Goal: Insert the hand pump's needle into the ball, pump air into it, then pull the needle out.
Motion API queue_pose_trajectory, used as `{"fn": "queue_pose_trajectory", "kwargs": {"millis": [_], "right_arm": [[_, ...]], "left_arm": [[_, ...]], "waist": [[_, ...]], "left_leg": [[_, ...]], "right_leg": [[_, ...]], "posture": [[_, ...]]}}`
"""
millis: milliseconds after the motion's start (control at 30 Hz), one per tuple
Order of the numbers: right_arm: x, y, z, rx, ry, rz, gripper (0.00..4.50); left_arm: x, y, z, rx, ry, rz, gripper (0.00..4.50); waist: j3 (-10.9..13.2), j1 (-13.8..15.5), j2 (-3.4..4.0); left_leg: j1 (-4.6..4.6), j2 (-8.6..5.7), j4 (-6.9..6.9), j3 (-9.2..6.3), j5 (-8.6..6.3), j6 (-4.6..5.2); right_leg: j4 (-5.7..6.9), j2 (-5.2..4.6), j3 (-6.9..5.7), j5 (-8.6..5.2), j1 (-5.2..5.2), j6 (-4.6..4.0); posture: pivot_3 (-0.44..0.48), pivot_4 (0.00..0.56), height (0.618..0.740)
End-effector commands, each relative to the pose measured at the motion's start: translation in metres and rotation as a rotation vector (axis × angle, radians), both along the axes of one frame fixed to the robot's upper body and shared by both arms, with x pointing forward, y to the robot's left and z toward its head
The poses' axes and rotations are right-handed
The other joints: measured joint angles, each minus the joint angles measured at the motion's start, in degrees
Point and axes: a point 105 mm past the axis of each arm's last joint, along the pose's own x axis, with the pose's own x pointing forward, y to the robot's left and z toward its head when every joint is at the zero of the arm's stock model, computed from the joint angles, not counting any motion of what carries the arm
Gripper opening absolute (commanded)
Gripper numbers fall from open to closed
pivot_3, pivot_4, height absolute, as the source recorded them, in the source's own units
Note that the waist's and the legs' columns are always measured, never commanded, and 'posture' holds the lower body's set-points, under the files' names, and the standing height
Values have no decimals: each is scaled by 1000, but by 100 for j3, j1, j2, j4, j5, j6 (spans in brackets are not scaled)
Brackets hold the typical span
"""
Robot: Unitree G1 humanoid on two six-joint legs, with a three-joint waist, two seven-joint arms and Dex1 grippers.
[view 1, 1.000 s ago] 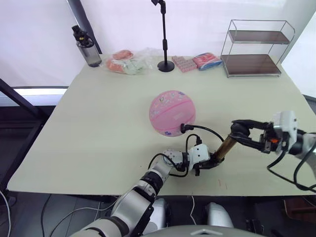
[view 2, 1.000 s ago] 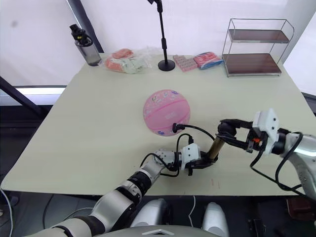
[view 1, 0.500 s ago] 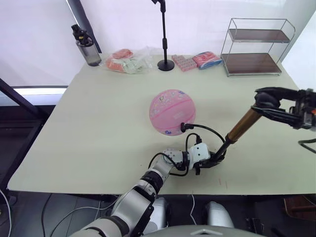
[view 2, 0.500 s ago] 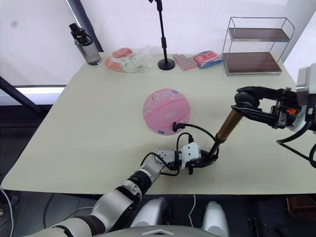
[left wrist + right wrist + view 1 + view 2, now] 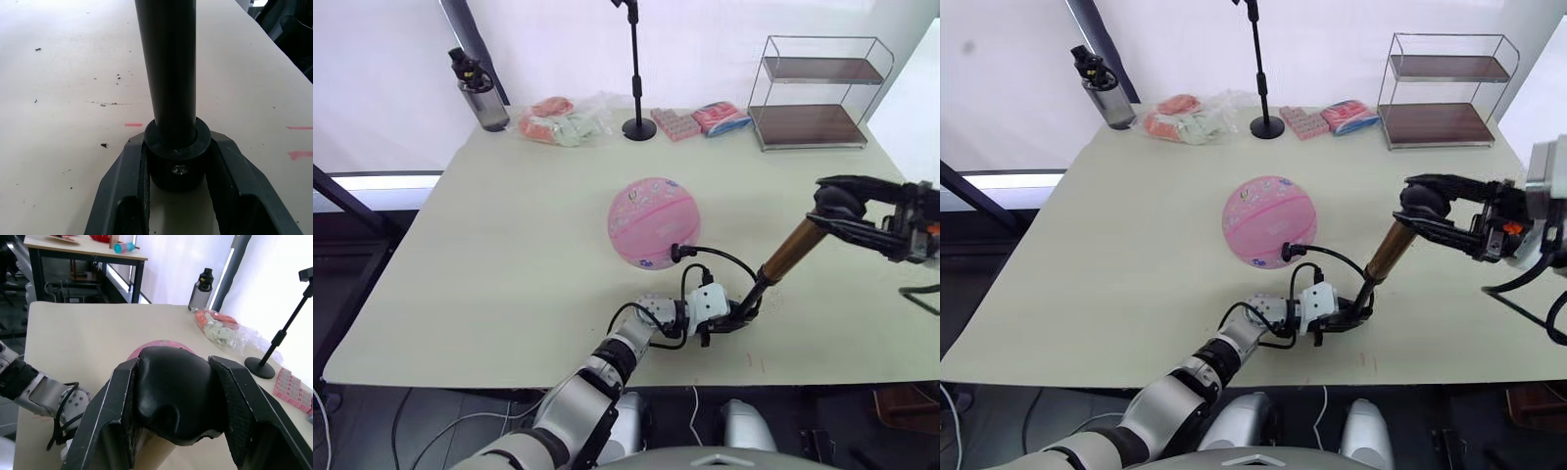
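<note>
A: What has moved? The right gripper point(image 5: 1430, 211) has drawn the black T-handle point(image 5: 1420, 201) up and away to the right since a second ago; the pump was short then and now stands long, a thin black rod showing at its foot; over the last half second it has hardly shifted.

B: And the pump itself? The hand pump point(image 5: 1386, 255) leans from its base near the table's front edge up to the right; the left gripper point(image 5: 732, 318) is clamped on the black base cap point(image 5: 177, 156), one finger on each side; the right gripper's fingers are closed around the handle.

A: The ball? The pink ball point(image 5: 1269, 222) sits on the table point(image 5: 1136, 225) just behind the left gripper; the black hose point(image 5: 1332, 257) loops from the pump's foot to a small black fitting point(image 5: 1287, 253) against the ball's near side; the needle itself I cannot make out, so I judge it is in.

B: How will it handle? The metal barrel looks stiff and smooth, likely slippery; better to grip the caps and handle as now; the hose is limp and carries no push; the ball is light and free to roll; a crooked stroke could tug the hose and lever the thin needle, which I would guess bends easily.

A: So push straight along the barrel; keep the base pinned.
</note>
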Motion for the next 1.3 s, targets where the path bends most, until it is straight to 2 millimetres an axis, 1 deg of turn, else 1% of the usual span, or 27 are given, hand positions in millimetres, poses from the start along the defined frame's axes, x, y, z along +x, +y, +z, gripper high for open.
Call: {"fn": "queue_pose_trajectory", "kwargs": {"millis": [33, 67, 167, 300, 533, 700, 767, 800, 900, 1067, 1133, 1300], "right_arm": [[3, 6, -36, -29, 74, -13, 1714], [3, 7, -45, -35, 90, -11, 1714], [4, 8, -80, -69, 144, -23, 1714], [2, 9, -117, -126, 186, -27, 1714], [2, 10, -145, -122, 208, -36, 1714], [0, 14, -156, -134, 217, -18, 1714], [1, 15, -151, -127, 201, -20, 1714], [3, 14, -145, -116, 186, -26, 1714], [6, 11, -123, -82, 137, -37, 1714], [8, 5, -74, -24, 45, -51, 1714], [8, 0, -46, 3, -4, -62, 1714], [5, -10, -3, 24, -73, -73, 1714]], "left_arm": [[-26, 25, -51, 162, 155, 10, 1124], [-26, 25, -51, 162, 155, 11, 1124], [-26, 25, -51, 161, 154, 11, 1124], [-26, 25, -51, 162, 153, 12, 1124], [-26, 26, -52, 165, 153, 17, 1124], [-26, 27, -52, 164, 152, 18, 1124], [-26, 27, -52, 164, 152, 19, 1124], [-26, 27, -52, 165, 151, 20, 1124], [-26, 27, -52, 165, 152, 20, 1124], [-27, 27, -52, 167, 150, 15, 1124], [-26, 27, -52, 168, 147, 9, 1124], [-27, 26, -52, 169, 147, 1, 1124]], "waist": [[-7, -9, -5], [-13, -7, -13], [-20, -6, -12], [-30, -8, -8], [-34, -6, -11], [-45, -8, -12], [-50, -14, -14], [-50, -16, -13], [-50, -14, -12], [-11, 9, 18], [-1, 15, 23], [16, 19, 39]], "left_leg": [[6, 0, 0, 7, -3, 3], [10, 2, 0, 21, -6, 6], [13, 5, -1, 25, -8, 5], [17, 5, 0, 30, -11, 4], [20, 5, 0, 32, -13, 5], [22, 6, 0, 33, -18, 2], [25, 8, 0, 33, -19, 0], [26, 9, 0, 33, -27, -14], [25, 10, 0, 32, -26, -14], [12, 9, 0, 32, -25, -11], [-5, 9, 0, 28, -21, -3], [-30, 10, 1, -16, -15, -6]], "right_leg": [[-2, -4, -1, 2, 2, 2], [-2, -13, -1, 7, 1, 8], [-6, -13, -3, 9, 1, 8], [-6, -10, -3, 9, 3, 8], [-8, -8, -3, 9, 4, 8], [-9, -8, -3, 9, 4, 8], [-8, -8, -3, 9, 7, 8], [-8, -8, -3, 9, 8, 8], [-8, -8, -4, 9, 8, 8], [-15, -9, -7, 9, 1, 7], [-19, -9, -13, 10, -13, 6], [-29, -8, -64, 13, -11, -1]], "posture": [[0, 150, 736], [0, 150, 736], [0, 150, 736], [0, 150, 736], [0, 150, 736], [0, 150, 736], [0, 150, 736], [0, 150, 736], [0, 150, 736], [0, 150, 736], [0, 150, 736], [0, 150, 736]]}}
